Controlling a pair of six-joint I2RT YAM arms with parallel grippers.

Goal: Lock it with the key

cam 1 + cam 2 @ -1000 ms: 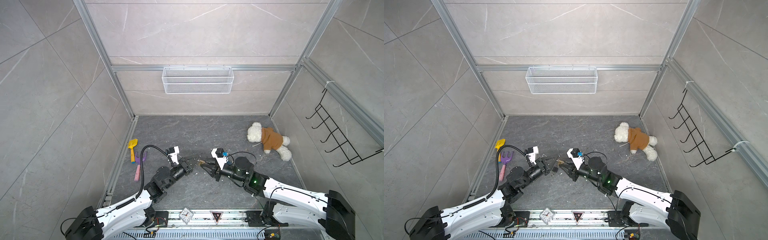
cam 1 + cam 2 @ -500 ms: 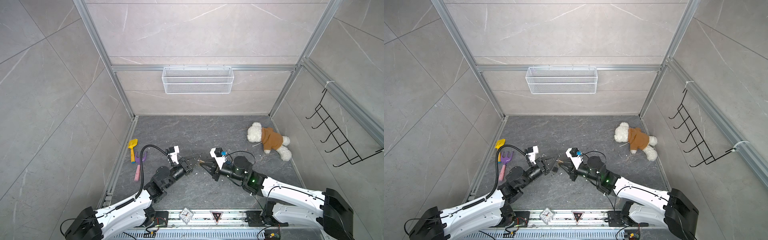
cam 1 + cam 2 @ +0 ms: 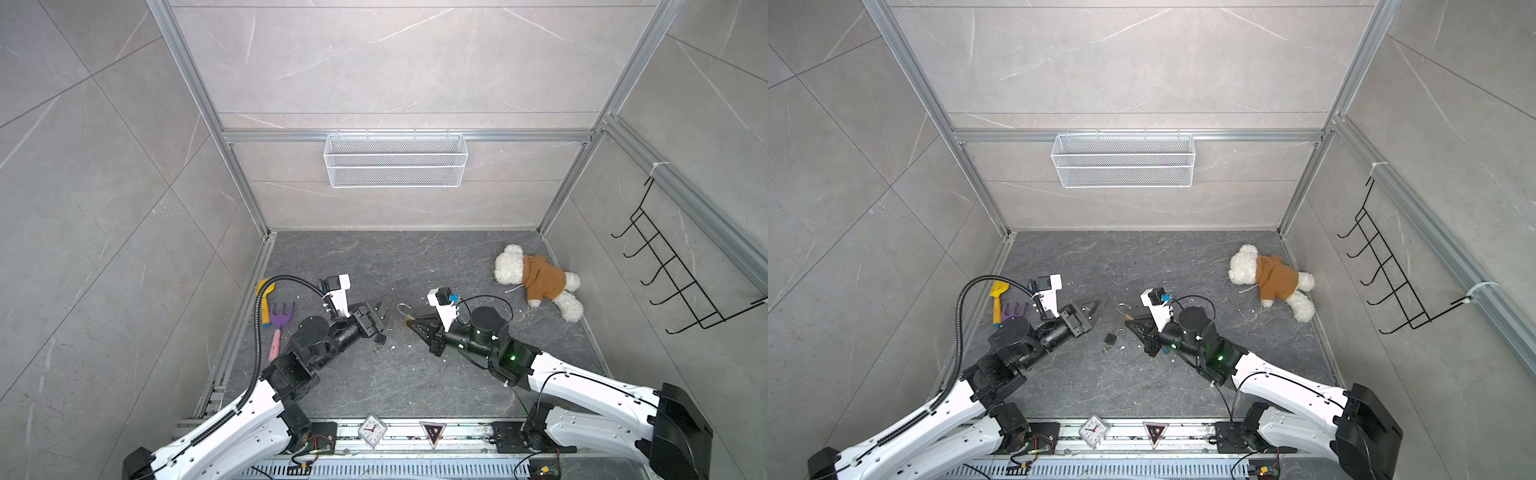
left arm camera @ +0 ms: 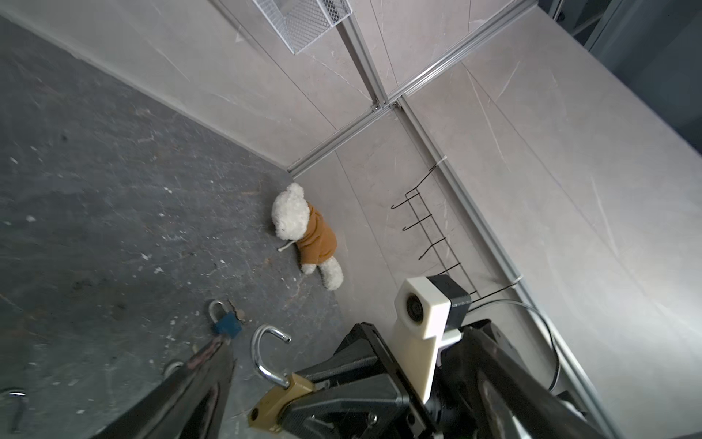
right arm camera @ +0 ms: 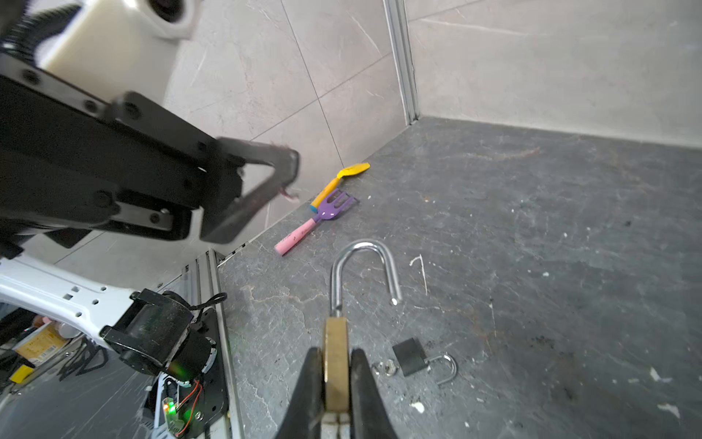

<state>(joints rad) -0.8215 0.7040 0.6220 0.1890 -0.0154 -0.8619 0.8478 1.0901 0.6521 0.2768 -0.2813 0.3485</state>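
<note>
My right gripper [image 5: 336, 353] is shut on the body of a brass padlock [image 5: 336, 334], held just above the floor near the middle in both top views [image 3: 409, 320] [image 3: 1128, 321]. The padlock's silver shackle [image 5: 364, 266] stands open, and its keyhole end [image 4: 255, 412] faces my left gripper with nothing in it. That left gripper [image 3: 386, 318] [image 3: 1100, 316] is open and empty, a little to the left of the padlock; both fingers show in the left wrist view. No key shows in either gripper.
A small dark padlock [image 5: 408, 357] [image 3: 1109, 338] lies on the floor between the arms, with a small silvery ring piece [image 5: 383, 368] beside it. A teddy bear [image 3: 540, 282] lies back right. A yellow shovel [image 3: 264, 307] and purple rake [image 3: 280, 316] lie by the left wall.
My left gripper has gone from shut to wide open beside the padlock. The right gripper keeps its hold on the brass padlock and has barely moved.
</note>
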